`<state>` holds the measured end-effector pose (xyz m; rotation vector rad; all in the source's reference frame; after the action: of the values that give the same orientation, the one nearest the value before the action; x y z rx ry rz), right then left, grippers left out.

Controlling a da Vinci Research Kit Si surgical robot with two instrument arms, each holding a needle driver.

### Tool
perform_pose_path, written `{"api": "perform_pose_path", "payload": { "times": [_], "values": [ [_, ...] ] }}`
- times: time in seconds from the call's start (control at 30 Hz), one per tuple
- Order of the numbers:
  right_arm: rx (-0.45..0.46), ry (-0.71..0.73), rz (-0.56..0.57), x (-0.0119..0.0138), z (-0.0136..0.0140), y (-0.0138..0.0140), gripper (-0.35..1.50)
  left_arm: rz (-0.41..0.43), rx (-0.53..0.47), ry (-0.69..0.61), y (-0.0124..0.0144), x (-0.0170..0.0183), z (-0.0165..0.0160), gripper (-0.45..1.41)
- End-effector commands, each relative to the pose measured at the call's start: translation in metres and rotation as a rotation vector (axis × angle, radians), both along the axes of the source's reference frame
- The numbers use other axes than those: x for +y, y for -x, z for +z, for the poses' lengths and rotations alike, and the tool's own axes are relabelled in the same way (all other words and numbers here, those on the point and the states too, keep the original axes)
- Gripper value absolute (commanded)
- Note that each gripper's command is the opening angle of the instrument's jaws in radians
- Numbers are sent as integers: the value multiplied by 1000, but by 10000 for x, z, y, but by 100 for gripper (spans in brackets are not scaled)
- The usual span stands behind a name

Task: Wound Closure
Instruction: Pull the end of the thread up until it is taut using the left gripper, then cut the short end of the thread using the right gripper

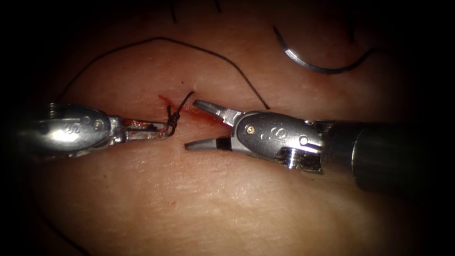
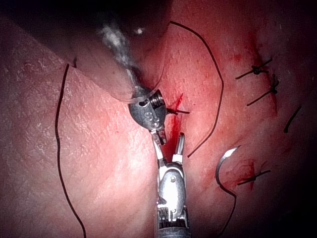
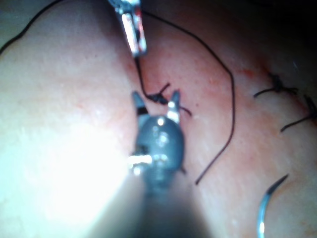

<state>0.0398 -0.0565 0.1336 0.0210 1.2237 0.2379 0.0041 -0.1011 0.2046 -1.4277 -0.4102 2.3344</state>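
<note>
My left tool (image 1: 162, 129) comes in from the left with its jaws shut on the thread, just beside a dark knot (image 1: 173, 118) at the cut (image 1: 164, 99). The right tool (image 1: 192, 124) sits right of the knot, open, with nothing between its jaws. The curved needle (image 1: 308, 62) lies free on the tissue at the far right of the cut, not in the tissue. In the right wrist view the right tool (image 3: 155, 99) straddles the knot (image 3: 158, 96) and the left tool (image 3: 136, 49) holds the strand above it. The left tool (image 2: 157, 138) is close to the right tool (image 2: 171, 148).
A long loose thread (image 1: 189, 46) arcs over the tissue behind the tools and ends near the right tool's head. Red fluid (image 1: 208, 118) marks the cut. Tied stitches (image 2: 257, 69) with short cut ends lie farther along, near the needle (image 2: 225, 161).
</note>
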Motion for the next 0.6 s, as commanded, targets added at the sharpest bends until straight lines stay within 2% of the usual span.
{"api": "perform_pose_path", "payload": {
  "times": [0.03,0.27,0.6],
  "values": [
    [2,7,-3,-3,5,-15,138,1,-1,-3,5,-7,7,-45],
    [3,25,-24,-16,15,-46,136,-3,-7,0,4,0,7,-45],
    [-3,29,-13,-10,26,-69,133,-7,-9,5,6,2,5,-45]
  ]
}}
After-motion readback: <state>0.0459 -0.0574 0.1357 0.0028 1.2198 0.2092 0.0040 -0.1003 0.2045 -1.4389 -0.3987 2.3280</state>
